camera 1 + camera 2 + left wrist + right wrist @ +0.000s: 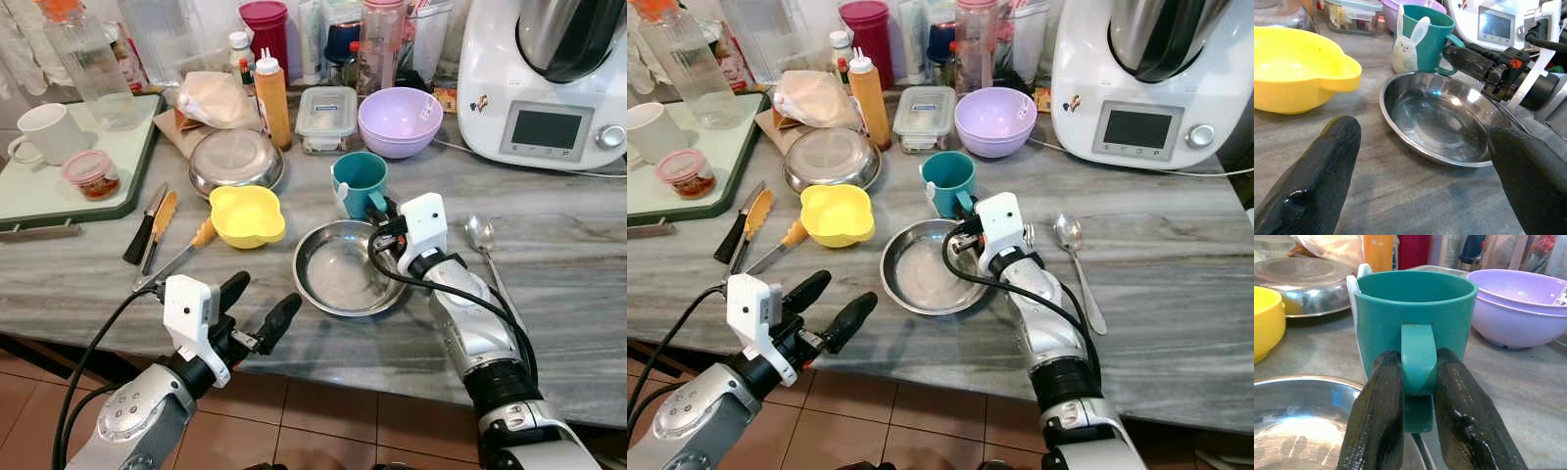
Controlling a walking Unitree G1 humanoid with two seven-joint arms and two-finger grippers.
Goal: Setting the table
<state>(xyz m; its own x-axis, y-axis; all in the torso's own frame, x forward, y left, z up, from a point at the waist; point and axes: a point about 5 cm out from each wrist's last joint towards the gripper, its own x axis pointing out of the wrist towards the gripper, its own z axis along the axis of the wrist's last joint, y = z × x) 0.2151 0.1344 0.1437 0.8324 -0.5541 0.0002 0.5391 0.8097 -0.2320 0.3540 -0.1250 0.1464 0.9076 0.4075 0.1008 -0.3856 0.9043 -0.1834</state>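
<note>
A teal mug [359,182] with a white rabbit on its side stands upright on the marble counter, just behind a steel plate [345,267]. My right gripper [1419,382] is shut on the teal mug's handle [1418,362], one black finger on each side. My left gripper [257,311] hovers open at the counter's front edge, left of the steel plate, with nothing between its fingers [1317,166]. A yellow bowl [246,215] sits left of the plate. A spoon [485,250] lies to the right of my right arm.
Behind stand a purple bowl [399,120], a lidded container [325,115], an upturned steel bowl [234,160], an orange sauce bottle [273,98] and a white kitchen machine [545,83]. A knife [142,225] and an orange-handled utensil [162,223] lie left. A green tray [69,201] holds a white cup [44,132].
</note>
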